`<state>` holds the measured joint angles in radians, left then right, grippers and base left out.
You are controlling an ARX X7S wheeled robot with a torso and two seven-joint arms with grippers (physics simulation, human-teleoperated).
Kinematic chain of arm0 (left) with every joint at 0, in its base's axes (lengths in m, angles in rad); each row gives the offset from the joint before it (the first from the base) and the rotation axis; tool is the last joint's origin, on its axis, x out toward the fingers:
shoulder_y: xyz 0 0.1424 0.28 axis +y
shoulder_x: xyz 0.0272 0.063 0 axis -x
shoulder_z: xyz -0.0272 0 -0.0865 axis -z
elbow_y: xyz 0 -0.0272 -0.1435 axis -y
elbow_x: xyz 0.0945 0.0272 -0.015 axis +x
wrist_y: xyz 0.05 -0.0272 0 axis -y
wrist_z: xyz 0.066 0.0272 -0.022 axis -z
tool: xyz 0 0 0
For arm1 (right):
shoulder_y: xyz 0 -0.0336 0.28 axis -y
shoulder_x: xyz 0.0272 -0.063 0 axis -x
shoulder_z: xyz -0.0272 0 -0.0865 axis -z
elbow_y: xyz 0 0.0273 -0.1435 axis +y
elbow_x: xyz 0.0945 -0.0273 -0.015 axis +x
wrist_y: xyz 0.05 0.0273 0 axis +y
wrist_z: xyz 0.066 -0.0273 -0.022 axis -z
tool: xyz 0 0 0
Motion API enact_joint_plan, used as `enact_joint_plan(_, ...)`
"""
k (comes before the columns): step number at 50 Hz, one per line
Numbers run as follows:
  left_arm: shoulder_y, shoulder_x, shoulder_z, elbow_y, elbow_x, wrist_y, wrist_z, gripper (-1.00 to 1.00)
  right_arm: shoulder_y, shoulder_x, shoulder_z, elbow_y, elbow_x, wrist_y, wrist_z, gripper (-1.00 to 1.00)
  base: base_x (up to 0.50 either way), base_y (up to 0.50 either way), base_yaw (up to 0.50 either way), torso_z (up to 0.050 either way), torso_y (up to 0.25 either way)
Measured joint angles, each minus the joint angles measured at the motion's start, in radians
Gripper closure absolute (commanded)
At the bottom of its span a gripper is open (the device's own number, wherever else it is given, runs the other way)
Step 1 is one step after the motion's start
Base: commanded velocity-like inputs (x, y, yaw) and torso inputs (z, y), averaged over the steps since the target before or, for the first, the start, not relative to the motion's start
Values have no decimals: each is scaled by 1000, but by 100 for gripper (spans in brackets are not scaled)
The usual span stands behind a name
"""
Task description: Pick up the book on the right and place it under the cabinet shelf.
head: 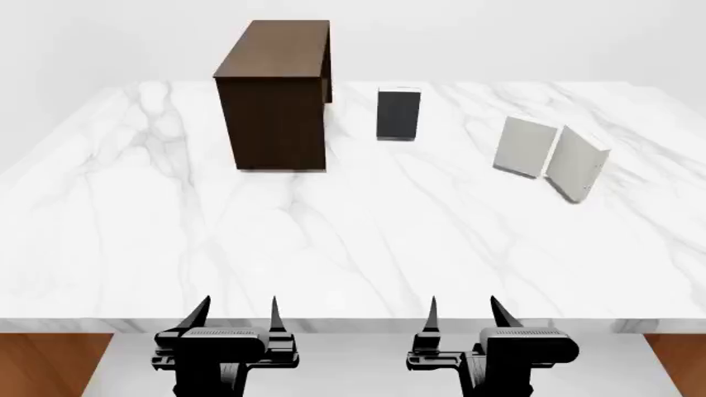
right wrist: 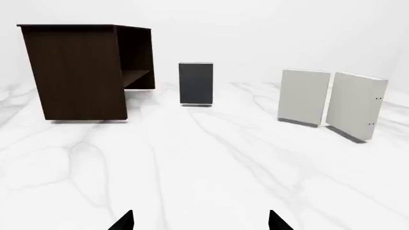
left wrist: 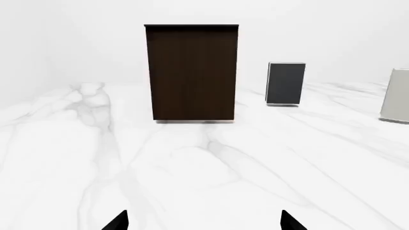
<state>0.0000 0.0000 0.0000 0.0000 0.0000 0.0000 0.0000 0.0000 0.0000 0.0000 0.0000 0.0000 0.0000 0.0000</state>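
The book (head: pixel 577 163) stands upright at the table's right, off-white, the rightmost of two pale books; in the right wrist view the book (right wrist: pixel 355 105) is angled beside its greyer twin (right wrist: pixel 304 97). The dark brown cabinet (head: pixel 276 91) stands at the back left with its open side facing right. Its inner shelf (right wrist: pixel 137 76) shows in the right wrist view. My left gripper (head: pixel 240 308) and right gripper (head: pixel 465 308) hover at the table's near edge, both open and empty, far from the book.
A dark charcoal book (head: pixel 398 113) stands upright between the cabinet and the pale pair. The greyer pale book (head: pixel 524 147) stands just left of the book. The white marble table (head: pixel 353 240) stretches wide between my grippers and the objects.
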Motion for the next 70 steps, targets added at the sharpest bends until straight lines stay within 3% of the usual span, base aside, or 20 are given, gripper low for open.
enact_joint_plan(16, 0, -33, 38, 2, -35, 3, -35, -100, 3, 30, -40, 0, 34, 2, 41, -100, 0, 0, 0, 1, 0)
enact_joint_plan(31, -7, -68, 69, 70, -57, -48, -68, -100, 0, 60, -68, -52, 59, 46, 83, -100, 0, 0, 0, 50, 0)
enact_joint_plan(48, -156, -151, 80, 415, -106, -458, -64, -100, 97, 129, -41, -380, 118, 390, 127, -100, 0, 0, 0, 50, 0)
enact_joint_plan(59, -433, -206, 39, 566, -182, -841, -39, -100, 354, 208, 13, -558, 192, 760, 130, -100, 0, 0, 0, 50, 0)
enact_joint_plan(70, -742, -237, 30, 533, -228, -1104, -21, -100, 664, 282, 17, -523, 232, 1004, 109, -100, 0, 0, 0, 50, 0)
